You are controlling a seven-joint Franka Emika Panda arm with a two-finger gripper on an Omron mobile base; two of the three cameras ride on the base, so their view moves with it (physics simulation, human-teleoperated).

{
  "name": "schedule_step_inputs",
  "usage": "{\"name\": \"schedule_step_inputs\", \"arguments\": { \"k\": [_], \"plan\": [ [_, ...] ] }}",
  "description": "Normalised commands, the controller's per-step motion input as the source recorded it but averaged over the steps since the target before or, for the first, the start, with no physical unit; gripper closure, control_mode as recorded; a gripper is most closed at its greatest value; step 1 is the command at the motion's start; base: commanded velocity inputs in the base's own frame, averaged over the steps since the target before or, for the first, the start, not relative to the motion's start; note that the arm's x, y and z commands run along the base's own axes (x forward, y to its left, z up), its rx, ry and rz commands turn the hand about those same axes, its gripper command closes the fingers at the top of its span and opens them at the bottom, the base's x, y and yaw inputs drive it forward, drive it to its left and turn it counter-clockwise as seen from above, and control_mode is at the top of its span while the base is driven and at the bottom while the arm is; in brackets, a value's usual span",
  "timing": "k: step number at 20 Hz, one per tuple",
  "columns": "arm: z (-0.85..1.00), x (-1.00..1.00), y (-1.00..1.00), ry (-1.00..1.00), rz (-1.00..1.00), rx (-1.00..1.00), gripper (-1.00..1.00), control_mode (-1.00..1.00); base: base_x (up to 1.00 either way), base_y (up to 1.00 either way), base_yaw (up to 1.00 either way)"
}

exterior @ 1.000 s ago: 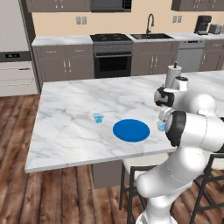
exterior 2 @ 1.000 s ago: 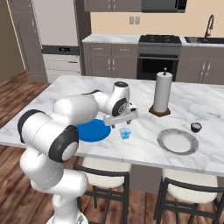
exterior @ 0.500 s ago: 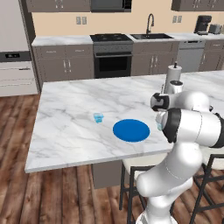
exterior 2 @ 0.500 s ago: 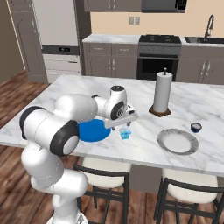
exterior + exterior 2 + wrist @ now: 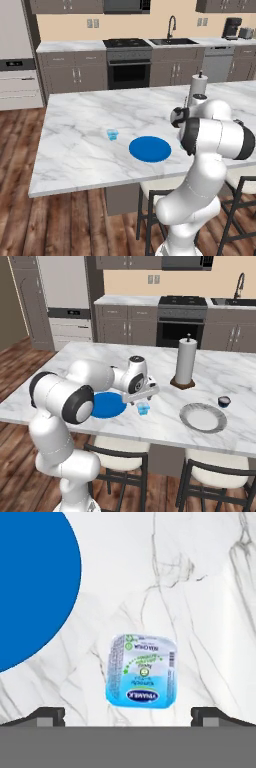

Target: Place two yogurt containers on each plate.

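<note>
The gripper [image 5: 128,714] is hanging directly over a pale blue yogurt cup [image 5: 142,671] with its jaws spread as wide as they go and nothing between them; the two dark fingertips [image 5: 47,716] are sitting well outside the cup's sides, so it is gripping nothing yet. That cup is standing upright on the marble island counter [image 5: 80,145], just beside the edge of the bright blue plate [image 5: 107,404] and not on it; in the right base view the same cup [image 5: 144,409] is sitting under the hand, between the blue plate and the grey rimmed plate [image 5: 203,418].

Seen from above, the cup is a rounded square with no clear long axis; its foil lid is facing up at the camera, its label is reading upside down in the hand view, and its sides are lying slightly skewed to the line between the fingertips.

Judging the risks: with that skew, closing could be catching corners rather than flat sides, so the cup may be twisting or squirting out; a descent that is too shallow could be pinching only the lid rim, and one off-centre could be shoving the light cup across the smooth marble.

Another pale blue cup [image 5: 112,134] is waiting on the far side of the blue plate, and a dark cup [image 5: 224,401] is sitting near the grey plate; both plates are looking bare.
</note>
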Motion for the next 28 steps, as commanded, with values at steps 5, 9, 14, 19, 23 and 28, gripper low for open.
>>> {"name": "schedule_step_inputs", "arguments": {
  "k": [5, 9, 14, 19, 23, 28],
  "plan": [
    [-0.11, 0.15, -0.02, 0.0, 0.0, 0.0, -1.0, -1.0, 0.0, 0.0, 0.0],
    [-0.1, 0.06, -0.01, 0.0, 0.0, 0.0, -1.0, -1.0, 0.0, 0.0, 0.0],
    [-0.14, 0.02, 0.0, 0.0, -0.01, 0.0, -1.0, -1.0, 0.0, 0.0, 0.0],
    [-0.19, 0.1, 0.0, 0.0, 0.0, 0.0, -1.0, -1.0, 0.0, 0.0, 0.0],
    [-0.14, 0.06, -0.02, 0.0, 0.0, 0.0, -1.0, -1.0, 0.0, 0.0, 0.0],
    [-0.12, 0.01, -0.02, 0.0, 0.0, 0.0, -1.0, -1.0, 0.0, 0.0, 0.0]
  ]
}}
